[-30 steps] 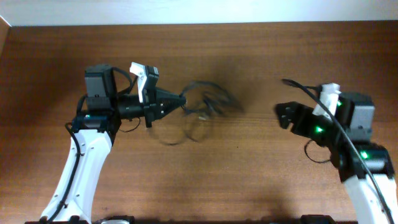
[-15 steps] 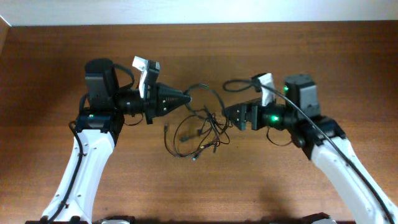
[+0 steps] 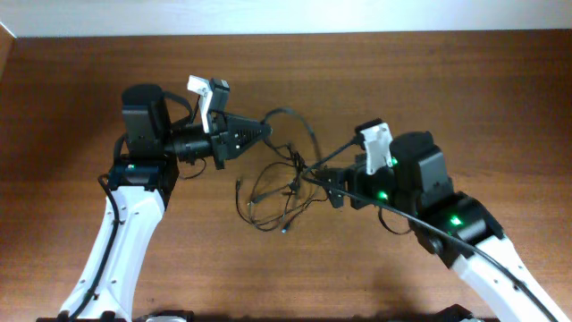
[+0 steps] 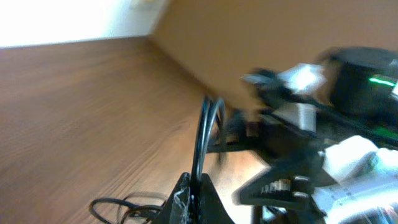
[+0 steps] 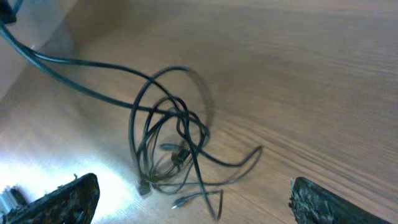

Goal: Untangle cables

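Note:
The cables (image 3: 279,191) are thin black cords in a loose tangle at mid-table, with small plugs hanging above the wood. My left gripper (image 3: 261,133) is shut on strands of it, and one strand arcs right from its tip and down into the tangle. In the left wrist view the jaws (image 4: 193,188) pinch two strands of cable (image 4: 202,134) that rise straight out of them. My right gripper (image 3: 324,186) stands wide open at the tangle's right edge. In the right wrist view the tangle (image 5: 166,148) lies ahead of the spread fingers (image 5: 62,202), with nothing between them.
The brown wooden table (image 3: 429,80) ends at a white wall along the far edge. The two white arms (image 3: 121,241) reach in from the near corners. The right arm (image 4: 323,118) fills the right of the left wrist view, close to the left gripper.
My right arm swung in from the table's right side to the tangle and opened its jaws wider. The left gripper kept its hold, and the cables shifted and spread toward the middle.

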